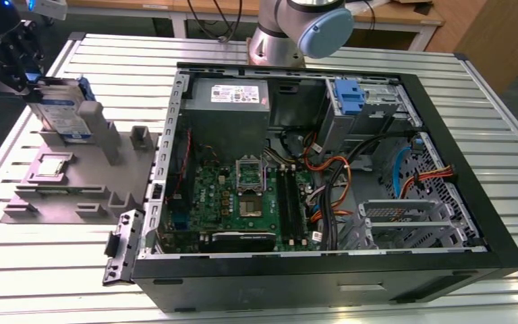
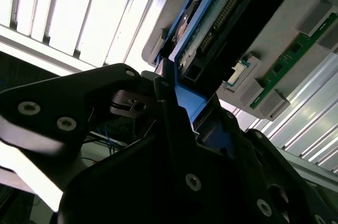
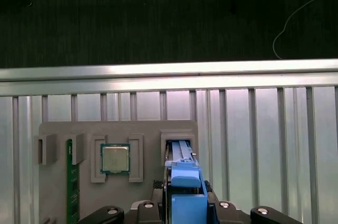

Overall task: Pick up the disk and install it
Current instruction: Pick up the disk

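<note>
The disk (image 1: 61, 111) stands on edge in a slot of the grey fixture (image 1: 70, 182) at the exterior view's left. It is silver-grey with a white-and-blue label and a blue frame. My gripper (image 1: 32, 82) comes down on its top edge from above. In the first wrist view the blue frame of the disk (image 3: 186, 192) runs from the slot up between my gripper (image 3: 186, 211) fingers. The second wrist view shows the black fingers (image 2: 169, 108) closing on the blue edge, with the disk's circuit-board side (image 2: 211, 20) beyond. I cannot tell whether the disk is lifted off the slot floor.
The open computer case (image 1: 331, 264) lies to the fixture's right, holding a motherboard (image 1: 241, 196), a grey box with a white sticker (image 1: 232, 101), a blue bracket (image 1: 351, 98) and a metal drive cage (image 1: 403, 216). The fixture also holds a processor chip (image 3: 115, 159) and a green memory stick (image 3: 69, 182).
</note>
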Motion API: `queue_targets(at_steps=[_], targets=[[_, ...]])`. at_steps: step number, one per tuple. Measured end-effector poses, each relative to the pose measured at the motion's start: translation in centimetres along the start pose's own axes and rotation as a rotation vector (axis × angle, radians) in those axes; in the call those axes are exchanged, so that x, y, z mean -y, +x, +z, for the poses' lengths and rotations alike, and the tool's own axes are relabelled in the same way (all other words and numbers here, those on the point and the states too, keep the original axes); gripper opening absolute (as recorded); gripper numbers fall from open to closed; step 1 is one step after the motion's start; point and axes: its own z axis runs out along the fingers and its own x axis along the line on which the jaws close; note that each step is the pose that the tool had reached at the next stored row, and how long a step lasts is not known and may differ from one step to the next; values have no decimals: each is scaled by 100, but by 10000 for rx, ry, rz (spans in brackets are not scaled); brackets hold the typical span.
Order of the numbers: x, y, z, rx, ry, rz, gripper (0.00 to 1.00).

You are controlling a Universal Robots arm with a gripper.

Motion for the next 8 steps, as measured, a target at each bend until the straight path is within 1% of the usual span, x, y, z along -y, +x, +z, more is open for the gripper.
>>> queue_targets(at_steps=[1, 2, 8], targets=[[0, 0, 0, 0, -1, 0, 43], [0, 0, 0, 0, 0, 0, 36], [0, 0, 1, -1, -1, 1, 36]])
